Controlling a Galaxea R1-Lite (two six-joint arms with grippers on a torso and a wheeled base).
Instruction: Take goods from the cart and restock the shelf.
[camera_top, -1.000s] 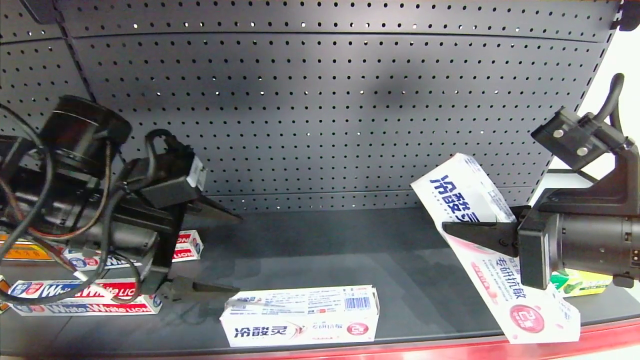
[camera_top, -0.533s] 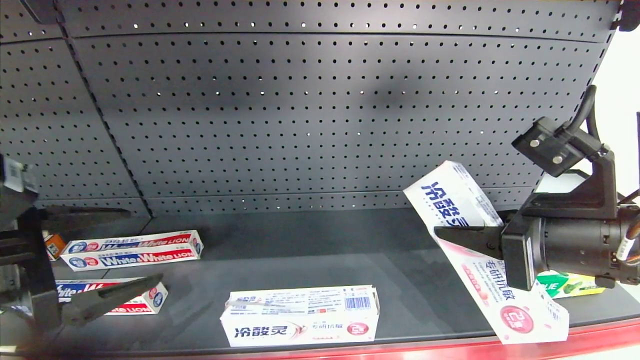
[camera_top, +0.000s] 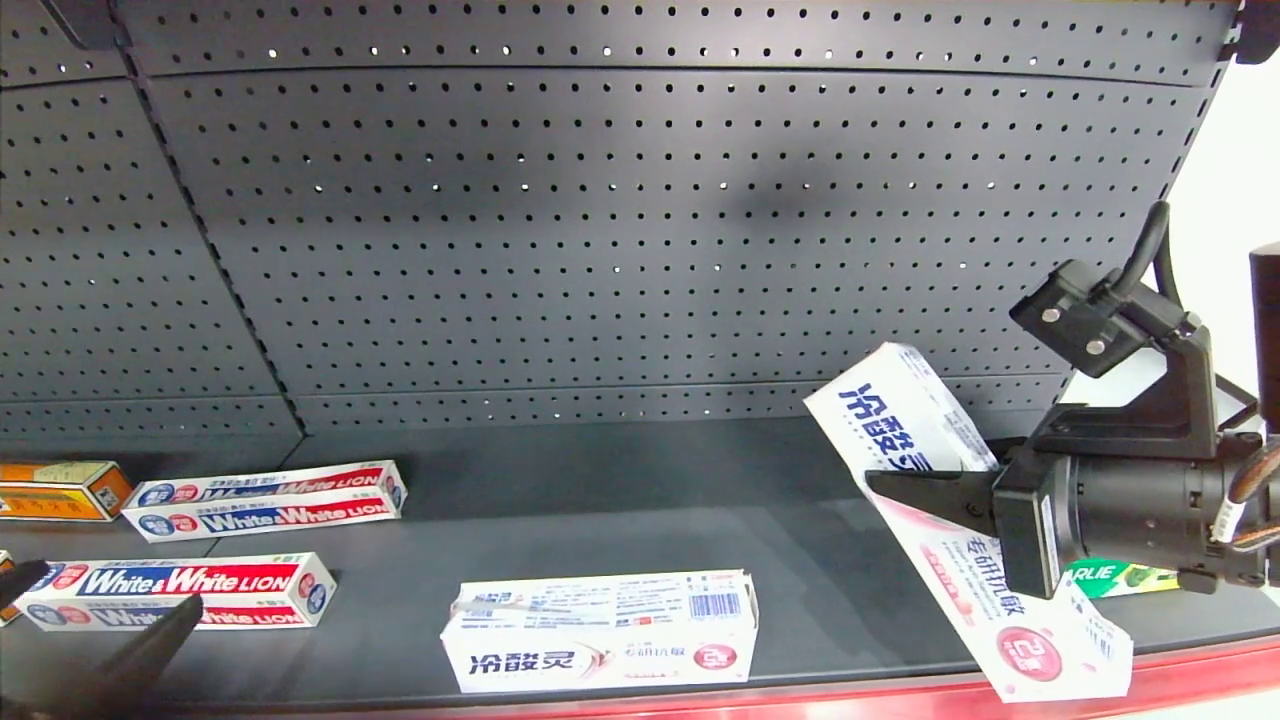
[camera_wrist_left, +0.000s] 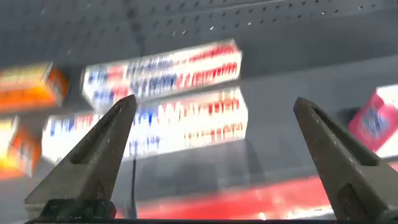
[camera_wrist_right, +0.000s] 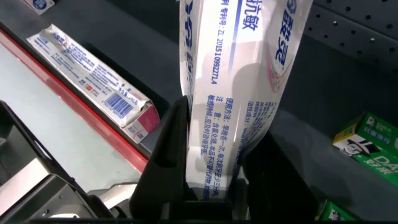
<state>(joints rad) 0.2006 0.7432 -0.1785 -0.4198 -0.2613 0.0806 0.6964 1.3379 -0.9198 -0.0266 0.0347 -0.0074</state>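
Note:
My right gripper is shut on a white and pink toothpaste box, held tilted above the right front of the dark shelf. The right wrist view has the same box clamped between the jaws of that gripper. A matching toothpaste box lies flat near the shelf's front middle, also in the right wrist view. My left gripper is open and holds nothing at the lower left corner, in front of a red, white and blue box. Its fingers stand wide apart.
A second red, white and blue box and an orange box lie at the back left. A green box sits behind the right gripper. A perforated back panel closes the shelf; a red strip edges its front.
The left arm has pulled back from over the shelf's left side down to the lower left corner, uncovering the boxes there. The right gripper with its box has shifted slightly left and lower.

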